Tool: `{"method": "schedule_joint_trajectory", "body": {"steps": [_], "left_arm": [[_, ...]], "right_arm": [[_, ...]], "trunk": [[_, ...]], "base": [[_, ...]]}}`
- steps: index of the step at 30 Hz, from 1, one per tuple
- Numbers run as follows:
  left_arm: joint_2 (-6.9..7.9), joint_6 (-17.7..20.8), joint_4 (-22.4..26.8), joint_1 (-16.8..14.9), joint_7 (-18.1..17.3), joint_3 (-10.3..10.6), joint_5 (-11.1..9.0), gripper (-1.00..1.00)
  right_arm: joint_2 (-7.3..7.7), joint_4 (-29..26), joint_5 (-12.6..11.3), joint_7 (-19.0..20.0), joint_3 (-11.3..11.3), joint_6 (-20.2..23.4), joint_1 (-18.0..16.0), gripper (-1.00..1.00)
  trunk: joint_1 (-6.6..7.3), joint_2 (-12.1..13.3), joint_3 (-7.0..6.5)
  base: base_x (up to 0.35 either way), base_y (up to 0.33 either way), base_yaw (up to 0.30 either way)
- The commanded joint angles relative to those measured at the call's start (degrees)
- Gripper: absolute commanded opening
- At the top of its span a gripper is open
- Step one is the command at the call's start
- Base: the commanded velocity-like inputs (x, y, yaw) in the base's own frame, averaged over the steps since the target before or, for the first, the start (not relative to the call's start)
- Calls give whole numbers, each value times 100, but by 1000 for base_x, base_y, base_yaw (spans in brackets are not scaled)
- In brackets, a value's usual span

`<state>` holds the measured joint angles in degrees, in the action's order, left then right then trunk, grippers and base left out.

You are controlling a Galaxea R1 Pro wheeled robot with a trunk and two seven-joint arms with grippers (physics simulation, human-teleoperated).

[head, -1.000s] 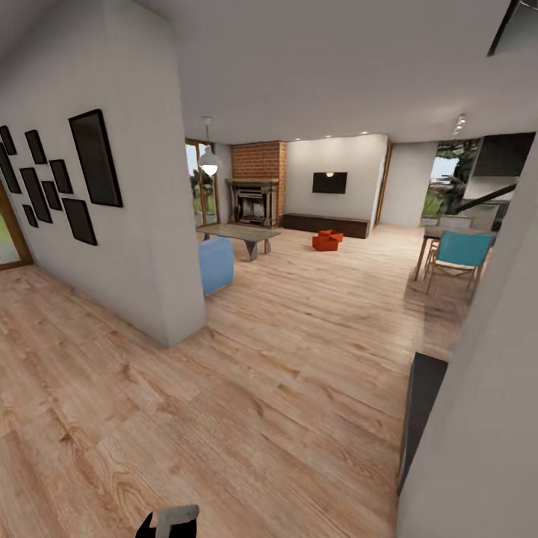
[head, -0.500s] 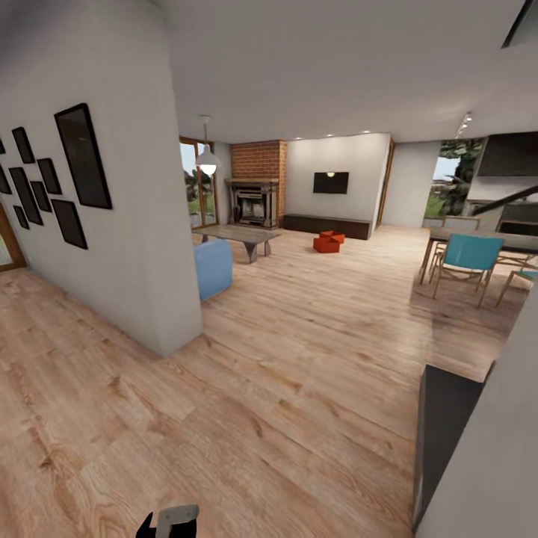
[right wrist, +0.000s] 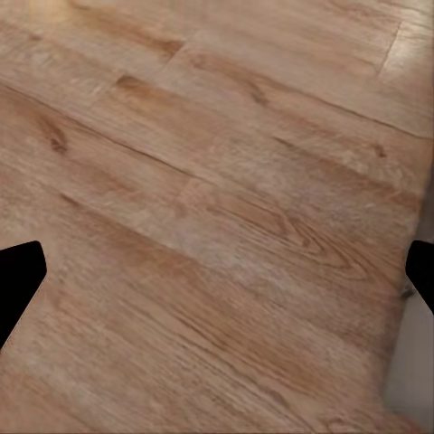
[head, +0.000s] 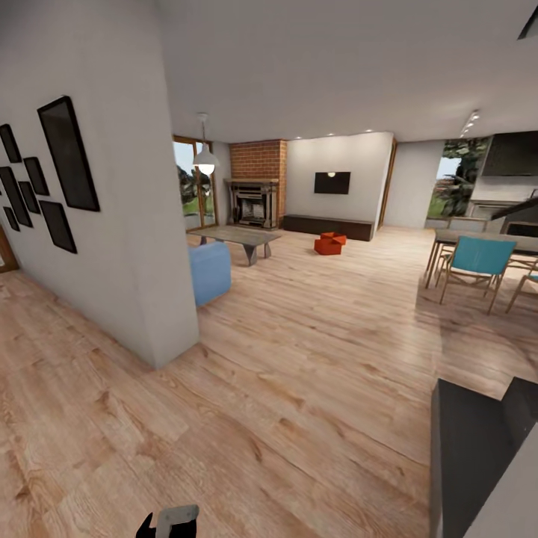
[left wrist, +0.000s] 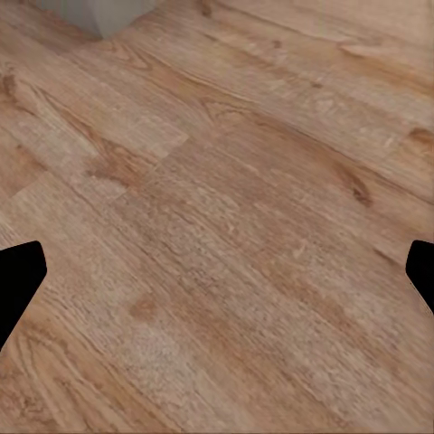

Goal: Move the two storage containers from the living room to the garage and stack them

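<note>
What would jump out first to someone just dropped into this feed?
The two orange-red containers, sitting together on the wood floor far ahead, in front of the dark low cabinet under the wall TV. Next, the brick fireplace to their left, and the white wall hung with black frames looming close on the left. Both grippers, left and right, hang open over bare planks.
</note>
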<state>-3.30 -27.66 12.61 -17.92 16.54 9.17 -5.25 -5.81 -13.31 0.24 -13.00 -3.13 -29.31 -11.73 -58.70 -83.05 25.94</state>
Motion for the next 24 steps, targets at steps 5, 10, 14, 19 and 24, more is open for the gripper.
{"method": "schedule_joint_trajectory", "body": {"steps": [5, 10, 14, 19, 24], "left_arm": [[1, -20, -4, -5, 25, 50, -55, 100], [0, -20, -4, -6, 25, 50, -55, 100], [0, -20, -4, -7, 25, 50, -55, 100], [2, -20, -4, -4, 25, 50, -55, 100], [3, -20, -4, -5, 25, 50, -55, 100]], "right_arm": [[1, 4, 3, -45, -34, -7, -4, 100], [1, 4, 3, -45, -35, -5, -4, 100], [1, 4, 3, -45, -33, -5, -4, 100], [1, 4, 3, -45, -33, -4, -4, 100], [1, 9, 0, -45, -33, -4, -4, 100]], "trunk": [[-3, -3, 6], [-3, -3, 6], [-3, -3, 6], [-3, -3, 6], [-3, -3, 6]], "base": [[341, 0, 0], [341, 0, 0], [341, 0, 0], [341, 0, 0], [341, 0, 0]]}}
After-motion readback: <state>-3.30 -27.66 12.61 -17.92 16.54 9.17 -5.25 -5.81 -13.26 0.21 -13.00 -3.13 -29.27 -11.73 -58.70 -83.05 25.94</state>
